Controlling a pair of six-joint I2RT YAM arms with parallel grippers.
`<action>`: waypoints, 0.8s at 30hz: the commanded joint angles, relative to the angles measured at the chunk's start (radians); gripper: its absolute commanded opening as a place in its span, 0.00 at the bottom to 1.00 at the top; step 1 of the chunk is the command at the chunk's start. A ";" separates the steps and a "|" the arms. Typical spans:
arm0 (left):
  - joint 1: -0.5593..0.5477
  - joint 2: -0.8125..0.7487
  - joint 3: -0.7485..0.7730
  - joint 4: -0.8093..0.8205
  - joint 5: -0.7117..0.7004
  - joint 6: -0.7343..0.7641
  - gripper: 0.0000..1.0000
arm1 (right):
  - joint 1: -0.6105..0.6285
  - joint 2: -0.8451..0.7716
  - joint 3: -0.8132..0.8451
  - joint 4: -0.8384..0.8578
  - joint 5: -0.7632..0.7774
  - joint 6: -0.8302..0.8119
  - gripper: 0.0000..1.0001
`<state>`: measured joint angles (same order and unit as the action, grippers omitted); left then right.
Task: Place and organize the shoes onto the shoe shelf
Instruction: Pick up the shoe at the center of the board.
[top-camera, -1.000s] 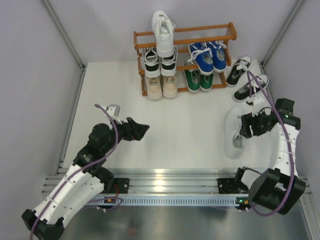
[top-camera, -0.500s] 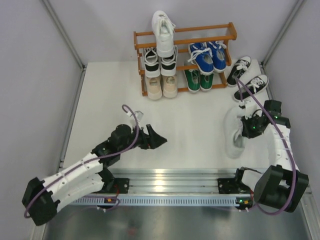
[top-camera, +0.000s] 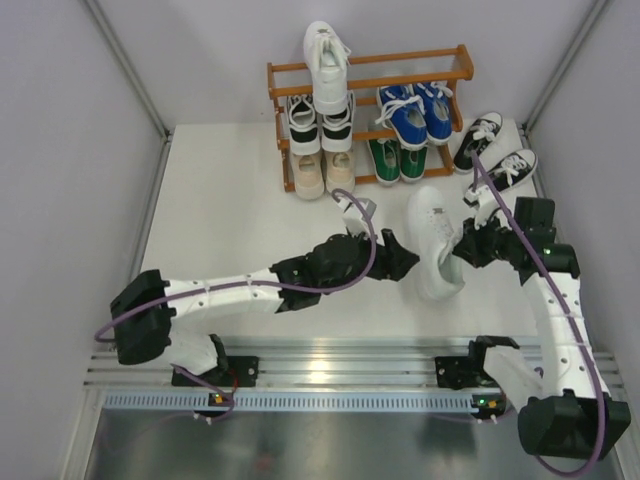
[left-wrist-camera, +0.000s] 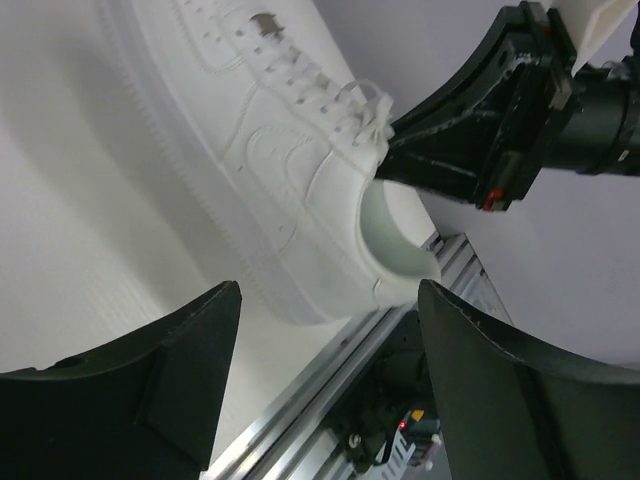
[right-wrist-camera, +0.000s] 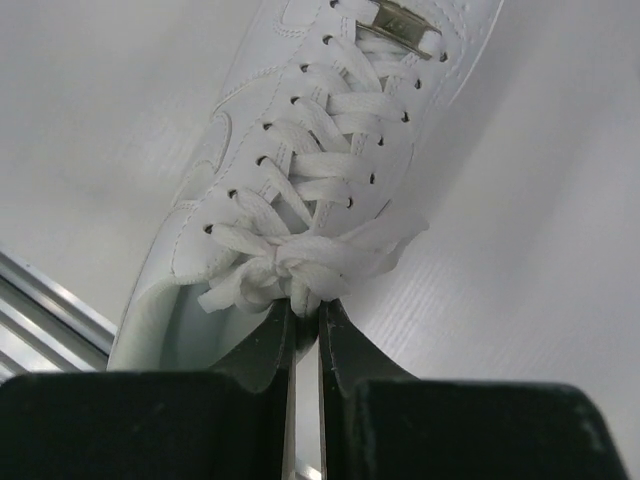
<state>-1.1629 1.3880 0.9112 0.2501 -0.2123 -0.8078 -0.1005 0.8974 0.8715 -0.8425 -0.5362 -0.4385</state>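
The loose white sneaker (top-camera: 435, 240) is held up above the white table (top-camera: 220, 200) in front of the shoe shelf (top-camera: 368, 62), right of centre and well short of the bottom tier. Its long axis runs near to far. The toe points away toward the shelf, leaning a little left, and the heel opening faces the arms' bases. The sole does not rest flat on the table.

The right gripper (top-camera: 468, 246) meets it from the right. Its fingers (right-wrist-camera: 268, 348) are squeezed almost together with only a sliver between them. They pinch the shoe's upper at the front of the ankle opening, right under the lace bow (right-wrist-camera: 290, 268).

The left gripper (top-camera: 406, 260) sits just beside the sneaker's left flank with its jaws spread wide. In the left wrist view the heel end shows in the gap ahead; neither finger (left-wrist-camera: 150, 380) touches the shoe, and the gripper holds nothing.

On the shelf, a second white sneaker (top-camera: 325, 60) lies over the top tier at the left, toe pointing far. A black pair (top-camera: 320, 122) and a blue pair (top-camera: 415, 112) fill the middle tier, and a beige pair (top-camera: 325, 172) and a green pair (top-camera: 395, 158) fill the bottom. Another black pair (top-camera: 495, 150) lies at an angle on the table just right of the shelf.
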 joint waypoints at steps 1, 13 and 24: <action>-0.029 0.078 0.116 0.101 -0.116 0.090 0.74 | 0.065 -0.043 0.052 0.172 -0.097 0.148 0.00; -0.103 0.269 0.216 0.158 -0.240 0.352 0.70 | 0.090 -0.046 0.047 0.210 -0.159 0.230 0.00; -0.129 0.304 0.262 0.199 -0.329 0.510 0.70 | 0.093 -0.078 0.024 0.212 -0.151 0.227 0.00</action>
<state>-1.2888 1.6932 1.1198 0.3595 -0.4877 -0.3744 -0.0273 0.8616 0.8707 -0.7551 -0.6064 -0.2379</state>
